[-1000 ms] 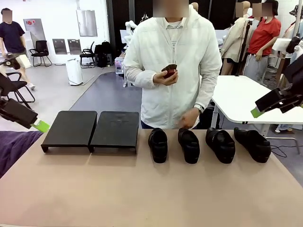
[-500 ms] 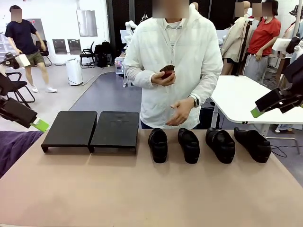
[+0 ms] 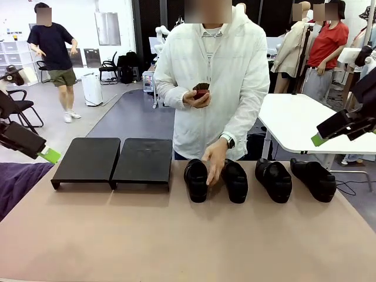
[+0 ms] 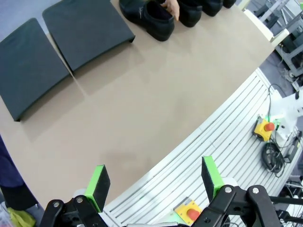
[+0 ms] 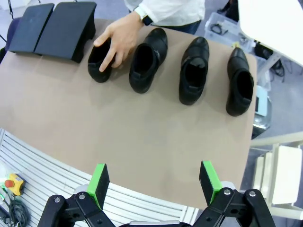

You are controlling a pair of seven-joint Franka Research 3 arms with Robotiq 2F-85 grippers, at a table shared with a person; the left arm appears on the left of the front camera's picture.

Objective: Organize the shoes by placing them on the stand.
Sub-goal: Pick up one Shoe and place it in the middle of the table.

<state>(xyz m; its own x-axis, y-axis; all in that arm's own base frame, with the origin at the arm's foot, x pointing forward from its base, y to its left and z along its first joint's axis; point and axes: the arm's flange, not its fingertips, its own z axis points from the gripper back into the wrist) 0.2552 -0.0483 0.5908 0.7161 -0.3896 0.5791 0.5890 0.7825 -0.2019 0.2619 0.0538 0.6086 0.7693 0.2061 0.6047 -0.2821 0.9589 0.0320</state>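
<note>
Four shoes (image 3: 273, 180) in a row on table (image 3: 176, 235), just right of stand (image 3: 114, 158). Person's hand (image 3: 214, 160) touches the shoe nearest the stand. Left gripper (image 4: 155, 182), right gripper (image 5: 154, 182): fingers wide apart, holding nothing

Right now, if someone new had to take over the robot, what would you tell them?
Left gripper: open, empty, raised at the left side of the table.
Right gripper: open, empty, raised at the right side.
Stand: far left of the table, no shoe on it.
Shoes: all four in a row on the table, right of the stand.
The person's hand rests on the shoe nearest the stand; best to wait for it.
Done: nothing yet. Left: all four shoes.
</note>
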